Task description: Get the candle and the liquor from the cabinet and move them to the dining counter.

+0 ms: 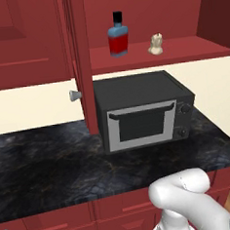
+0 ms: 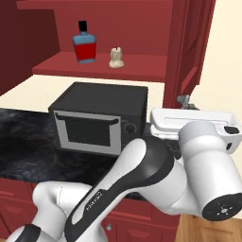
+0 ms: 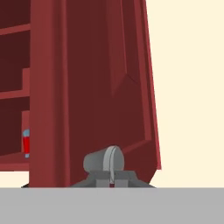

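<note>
The cabinet (image 1: 190, 52) stands open above the counter, both doors swung out. On its red shelf (image 2: 90, 70) the liquor (image 1: 117, 37) (image 2: 85, 47) stands upright, blue with a red label and black cap. The small cream candle (image 1: 155, 44) (image 2: 116, 57) sits just to its right. My gripper (image 2: 186, 105) (image 3: 112, 183) is shut at the lower edge of the right door (image 2: 186, 47) (image 3: 100, 87). The door's grey knob (image 3: 104, 161) (image 2: 183, 99) lies directly in front of the tips; I cannot tell whether they touch. A sliver of the liquor (image 3: 26, 142) shows past the door's edge. The dining counter is out of view.
A black microwave (image 1: 141, 110) (image 2: 99, 118) stands on the black marbled counter (image 1: 43, 166) right under the shelf. The left door (image 1: 83, 65), seen edge-on, carries its own knob (image 1: 75, 95). Red drawer fronts (image 1: 57, 224) run below the counter.
</note>
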